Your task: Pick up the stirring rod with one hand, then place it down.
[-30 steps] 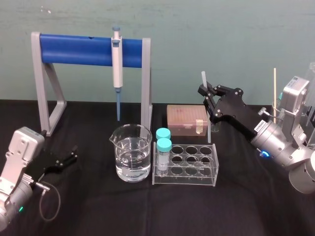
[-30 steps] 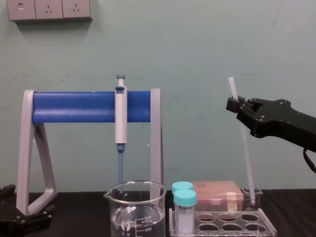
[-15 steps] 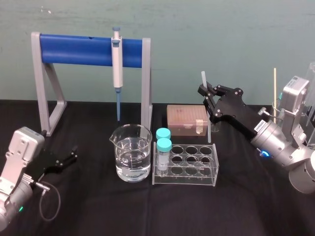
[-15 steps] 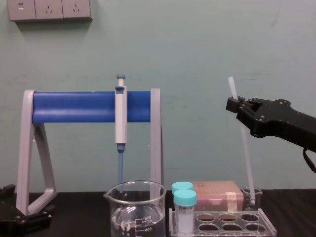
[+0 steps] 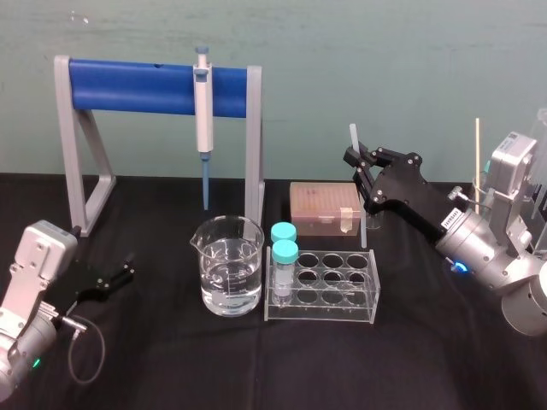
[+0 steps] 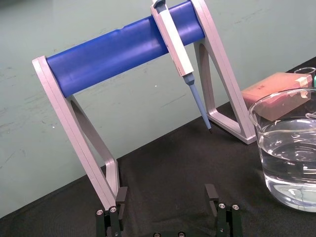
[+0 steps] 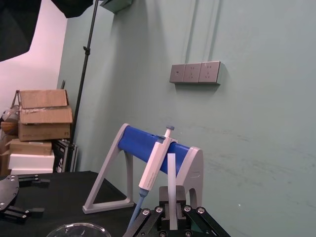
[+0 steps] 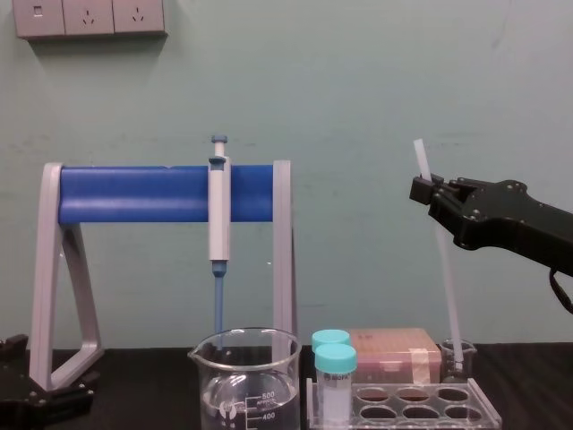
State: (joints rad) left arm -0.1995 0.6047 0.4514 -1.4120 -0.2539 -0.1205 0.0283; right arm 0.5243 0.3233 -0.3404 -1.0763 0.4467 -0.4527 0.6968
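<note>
The stirring rod (image 5: pixel 361 224) is a thin translucent white rod standing almost upright behind the tube rack. Its lower end rests in a small glass beaker (image 8: pixel 457 358). My right gripper (image 5: pixel 352 156) is shut on the rod near its top, and a short stub of rod sticks out above the fingers. The chest view shows the same grip from the side: the right gripper (image 8: pixel 421 190) pinches the stirring rod (image 8: pixel 448 278) well above the table. In the right wrist view the stirring rod (image 7: pixel 171 185) rises between the fingers. My left gripper (image 5: pixel 128 269) lies parked at the table's left, open and holding nothing.
A grey stand with a blue bar (image 5: pixel 137 85) holds a white-and-blue pipette (image 5: pixel 202 111). In front stand a large beaker of water (image 5: pixel 229 278) and a clear tube rack (image 5: pixel 329 286) with two cyan-capped tubes; a pink box (image 5: pixel 323 207) is behind the rack.
</note>
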